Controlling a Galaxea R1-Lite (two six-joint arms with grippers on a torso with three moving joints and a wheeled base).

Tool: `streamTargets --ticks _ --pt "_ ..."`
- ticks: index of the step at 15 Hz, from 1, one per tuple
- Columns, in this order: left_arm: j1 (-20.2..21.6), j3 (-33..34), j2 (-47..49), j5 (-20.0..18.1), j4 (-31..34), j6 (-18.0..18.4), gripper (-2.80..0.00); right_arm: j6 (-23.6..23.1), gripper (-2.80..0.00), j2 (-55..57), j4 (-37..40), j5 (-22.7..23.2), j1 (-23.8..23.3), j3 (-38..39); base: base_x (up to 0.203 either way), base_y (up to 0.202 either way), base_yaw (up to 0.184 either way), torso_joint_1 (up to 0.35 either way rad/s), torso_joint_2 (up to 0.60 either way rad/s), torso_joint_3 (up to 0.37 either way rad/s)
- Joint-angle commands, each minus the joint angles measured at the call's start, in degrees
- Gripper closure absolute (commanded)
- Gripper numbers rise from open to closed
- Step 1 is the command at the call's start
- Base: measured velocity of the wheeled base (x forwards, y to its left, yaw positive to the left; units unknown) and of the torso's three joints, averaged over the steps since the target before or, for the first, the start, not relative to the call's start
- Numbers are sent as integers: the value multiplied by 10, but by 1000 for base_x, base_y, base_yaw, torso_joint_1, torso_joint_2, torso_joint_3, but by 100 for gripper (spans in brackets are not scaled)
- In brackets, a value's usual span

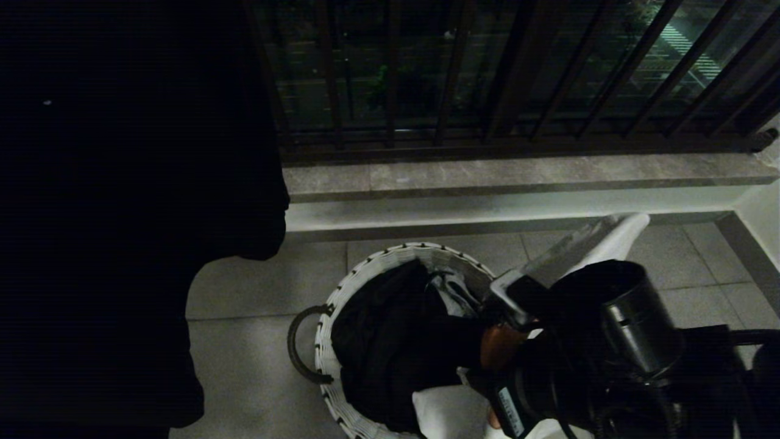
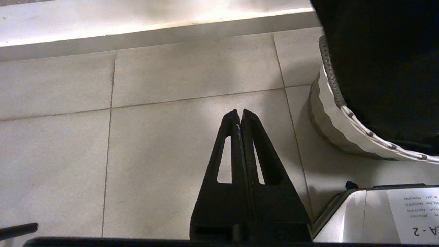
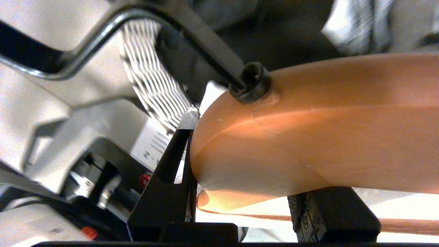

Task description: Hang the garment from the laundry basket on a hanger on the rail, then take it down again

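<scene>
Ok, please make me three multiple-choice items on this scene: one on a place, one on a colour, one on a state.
1. Where does the black garment lie?
A on a chair
B in the round white woven laundry basket
C on a table

2. What colour is the wooden hanger?
A blue
B white
C orange-brown

3. How is the left tool?
A shut and empty
B wide open
C shut on cloth

Key:
1 B, the garment fills the basket inside its rim.
2 C, the hanger gripped by the right tool is orange-brown.
3 A, its fingers meet over bare grey floor tile.
</scene>
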Motion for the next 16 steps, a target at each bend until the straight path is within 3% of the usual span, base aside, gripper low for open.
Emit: streamTargets --ticks 1,8,16 --pt "0 2 0 0 0 0 0 0 0 -82 44 -1 0 -45 0 0 0 0 0 0" --pt "0 2 0 0 0 0 0 -1 0 -144 151 -3 0 -208 0 0 0 0 0 0" --pt "0 1 0 0 0 0 0 -5 0 -186 174 -19 -12 -271 0 0 0 0 0 0"
